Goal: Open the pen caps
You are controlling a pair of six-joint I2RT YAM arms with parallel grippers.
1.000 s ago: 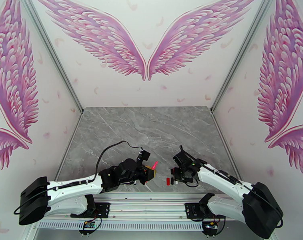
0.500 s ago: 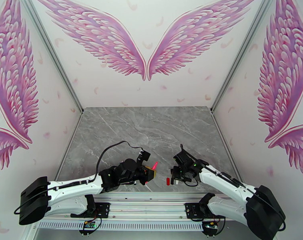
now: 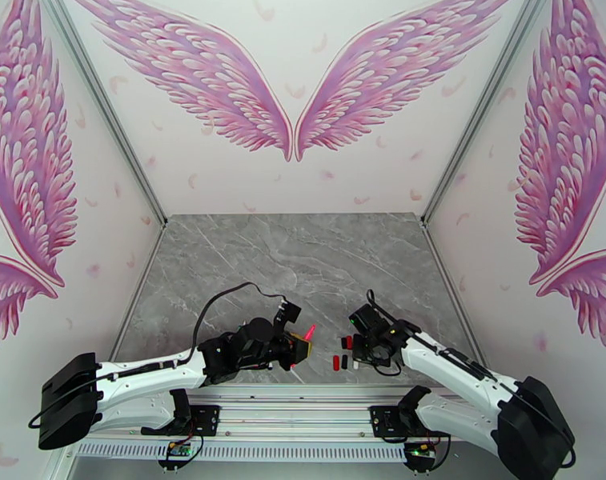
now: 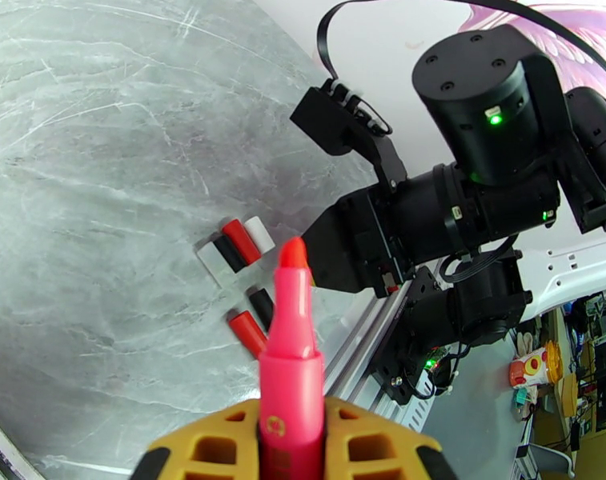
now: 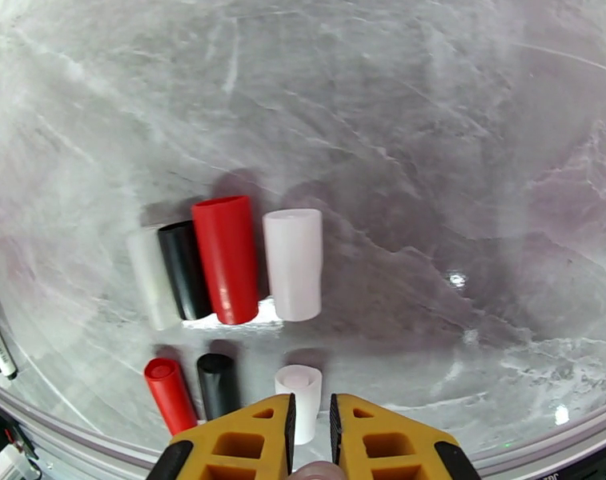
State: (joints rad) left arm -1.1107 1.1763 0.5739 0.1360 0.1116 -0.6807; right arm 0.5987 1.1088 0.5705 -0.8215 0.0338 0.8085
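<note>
Grey marbled table [image 5: 463,114]: your stock lies at the lower middle of the top view.

Left gripper [image 4: 292,410]: you have the yellow fingers [image 4: 214,446] clamped tight on a pink pen [image 4: 290,330]. It is uncapped and held clear of the table, its red-pink tip pointing toward the top of the left wrist frame.

Right gripper [image 5: 311,400]: jaws drawn together to a narrow slit, bottom centre of the right wrist frame. A pale pinkish bit sits in the slit at the frame edge; you cannot tell what it is.

Pen caps [image 5: 226,262]: seven loose on the table just beyond those fingertips, in two rows.
- Upper row, left to right: clear-white, black, red, white.
- Lower row: red, black, and a white cap [image 5: 297,386] right at the tips; you cannot tell whether it touches them.
</note>
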